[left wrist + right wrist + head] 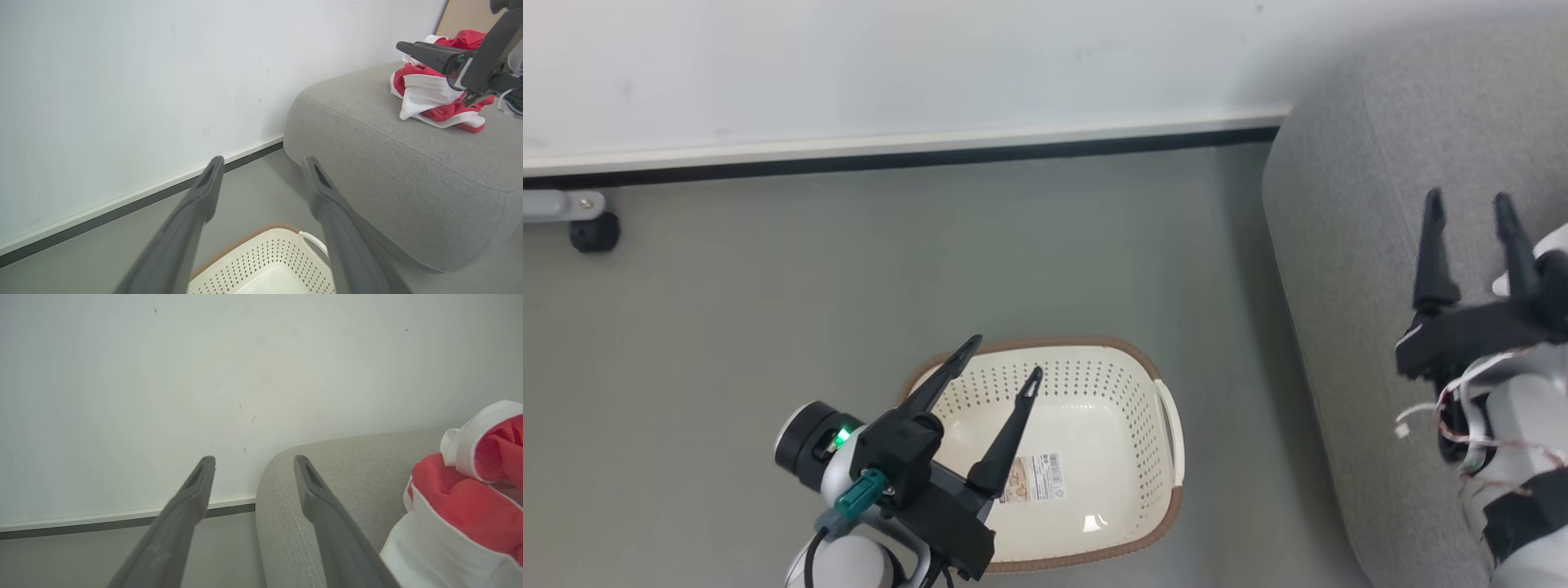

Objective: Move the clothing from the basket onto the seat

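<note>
Nearest: left gripper [1006, 357], fingers spread and empty, poised above the laundry basket [1094, 384]. Basket seemingly bare down to its barcode sticker [1033, 478], though partly masked by those fingers. Further right: right gripper [1467, 198], likewise released, nothing left to carry, over the grey sofa seat [1339, 204]. Beyond: red-and-white clothing [425, 94] heaped on that seat. Task apparently done.

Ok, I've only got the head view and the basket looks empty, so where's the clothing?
Observer: The clothing lies in a red and white heap on the seat.
Operator: Is the right gripper holding any of it?
Observer: No. The right gripper is open with nothing between the jaws, and the heap lies beside it.
Operator: Anything hanging off the edge?
Observer: In the left wrist view the heap sits on top, set back from the seat's rounded end.
</note>
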You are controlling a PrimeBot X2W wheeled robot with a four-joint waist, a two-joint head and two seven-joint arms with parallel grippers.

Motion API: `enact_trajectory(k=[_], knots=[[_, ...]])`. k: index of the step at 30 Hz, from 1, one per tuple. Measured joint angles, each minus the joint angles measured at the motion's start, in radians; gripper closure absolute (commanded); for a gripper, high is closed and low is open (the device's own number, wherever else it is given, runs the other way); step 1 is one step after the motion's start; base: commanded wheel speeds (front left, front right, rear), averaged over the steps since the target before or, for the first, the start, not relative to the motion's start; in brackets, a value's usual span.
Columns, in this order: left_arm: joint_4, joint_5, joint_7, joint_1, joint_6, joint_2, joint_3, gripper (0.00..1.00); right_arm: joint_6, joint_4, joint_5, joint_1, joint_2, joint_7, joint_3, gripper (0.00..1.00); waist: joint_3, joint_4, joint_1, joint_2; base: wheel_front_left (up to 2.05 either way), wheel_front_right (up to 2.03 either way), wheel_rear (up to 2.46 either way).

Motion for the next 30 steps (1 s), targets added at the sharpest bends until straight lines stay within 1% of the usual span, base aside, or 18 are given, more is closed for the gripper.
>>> enact_trajectory(k=[6, 10, 13, 15, 18, 25, 30], knots=[[0.025, -0.022, -0.016, 0.040, 0.035, 0.001, 0.039, 0.00, -0.005, -0.072, -0.008, 0.096, 0.027, 0.000, 0.020, 0.00, -0.052, 0.029, 0.0000, 0.0000, 0.00, 0.00, 0.00], [0.036, -0.045, -0.017, 0.060, 0.046, 0.002, 0.059, 0.00, -0.006, -0.099, -0.009, 0.140, 0.029, 0.000, 0.023, 0.00, -0.078, 0.041, 0.0000, 0.0000, 0.00, 0.00, 0.00], [0.045, -0.055, -0.024, 0.079, 0.063, 0.005, 0.085, 0.00, -0.008, -0.128, -0.009, 0.187, 0.031, 0.000, 0.029, 0.00, -0.101, 0.052, 0.0000, 0.0000, 0.00, 0.00, 0.00], [0.051, -0.062, -0.025, 0.091, 0.071, 0.010, 0.102, 0.00, -0.015, -0.148, -0.009, 0.216, 0.038, 0.000, 0.031, 0.00, -0.115, 0.058, 0.0000, 0.0000, 0.00, 0.00, 0.00], [0.059, -0.069, -0.026, 0.114, 0.081, 0.016, 0.130, 0.00, -0.017, -0.178, -0.009, 0.261, 0.041, 0.000, 0.031, 0.00, -0.137, 0.065, 0.0001, 0.0000, 0.00, 0.00, 0.00], [0.068, -0.096, -0.035, 0.161, 0.097, 0.021, 0.177, 0.00, -0.033, -0.241, -0.010, 0.365, 0.049, 0.011, 0.029, 0.00, -0.181, 0.077, 0.0001, 0.0000, 0.00, 0.00, 0.00], [0.068, -0.105, -0.039, 0.189, 0.101, 0.030, 0.208, 0.00, -0.038, -0.285, -0.010, 0.409, 0.054, 0.030, 0.026, 0.00, -0.202, 0.080, 0.0002, -0.0001, 0.00, 0.00, 0.00]])
